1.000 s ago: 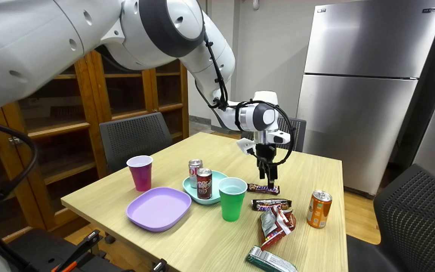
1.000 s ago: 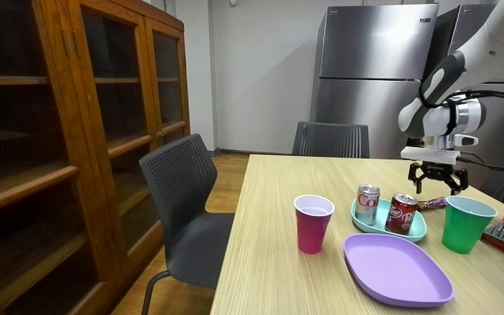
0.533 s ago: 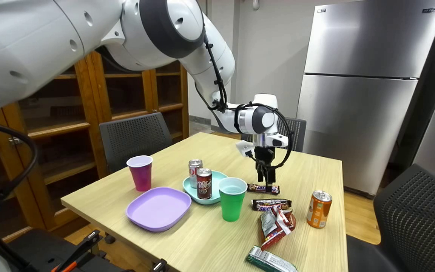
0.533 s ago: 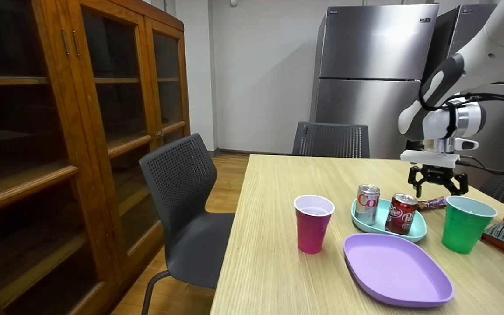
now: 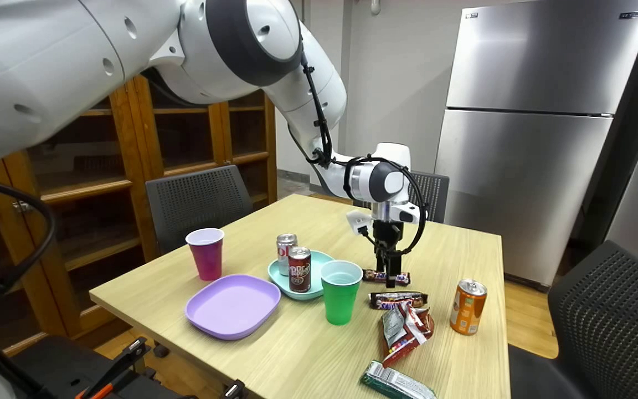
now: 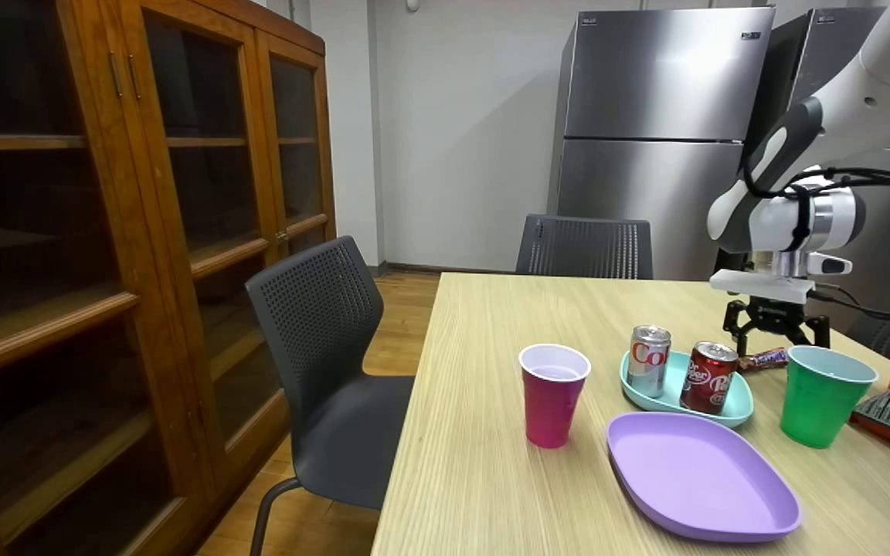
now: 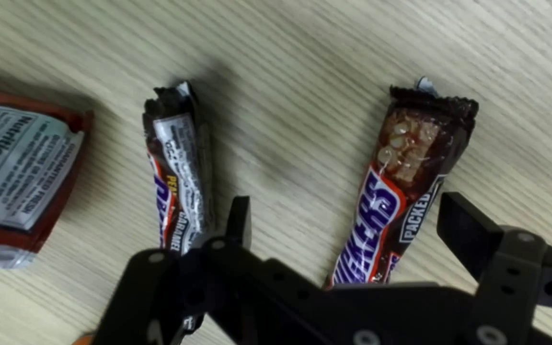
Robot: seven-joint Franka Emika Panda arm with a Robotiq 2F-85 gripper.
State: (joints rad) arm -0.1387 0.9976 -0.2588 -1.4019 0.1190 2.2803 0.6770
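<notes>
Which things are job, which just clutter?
Likely job:
open black gripper
brown Snickers bar seen between its jaws

Clutter:
other brown Snickers bar
green wrapped bar
red crumpled bag
orange metal can
green tapered cup
magenta tapered cup
purple rounded plate
teal rounded plate
silver metal can
maroon metal can

All rel. to the Dr Pepper can (image 5: 299,271), as seen in an exterior view: it stands on 1st plate (image 5: 318,257), w/ 2nd can (image 5: 284,257) on same plate, just behind-L. 2nd plate (image 5: 233,305) is L & a bit fwd; 1st cup (image 5: 208,265) well L. 2nd cup (image 5: 339,302) just R & fwd. Far Snickers bar (image 5: 372,276) lies R & slightly behind, near Snickers bar (image 5: 396,300) R, snack bag (image 5: 405,332) R-front, 3rd bar (image 5: 395,382) further R-front. 3rd can (image 5: 468,307) well R. Fridge (image 5: 524,166) behind-R beyond table (image 5: 446,249); cabinet (image 5: 142,138) behind-L.
</notes>
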